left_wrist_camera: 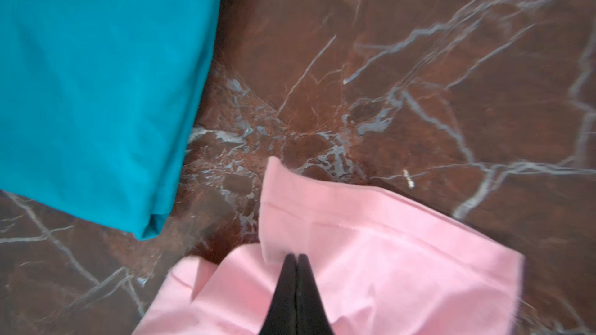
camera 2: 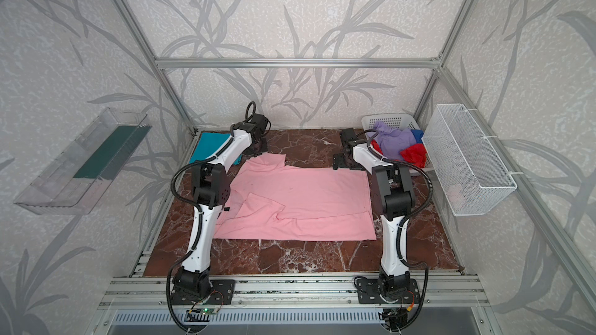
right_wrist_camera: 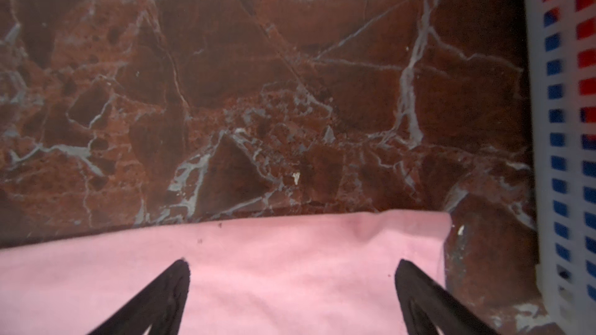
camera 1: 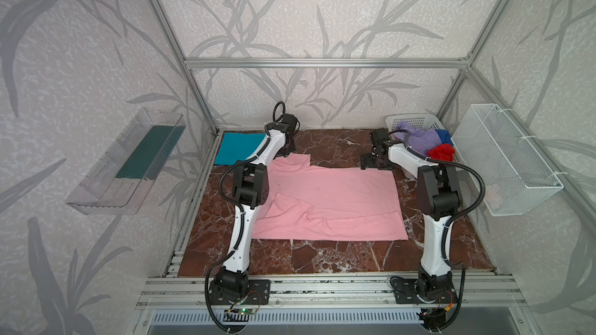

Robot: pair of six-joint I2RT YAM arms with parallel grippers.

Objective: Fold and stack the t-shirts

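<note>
Your light pink soft-fabric t-shirt [camera 1: 332, 194] lies spread across the middle of the brown marble tabletop [camera 1: 322, 262]. Your left hand [left_wrist_camera: 298, 257] is clenched on its far-left sleeve hem, and your right hand [right_wrist_camera: 292, 264] hangs released over its far-right corner. Light and limp, the shirt will likely sag and drag, so grip hems and corners.

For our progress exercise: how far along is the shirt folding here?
Done: teal shirt lies folded at the far left. In hand: the pink shirt spread out, left tool shut on its sleeve, right tool open over its far edge. Left: lavender, red and blue shirts wait in the basket.
</note>
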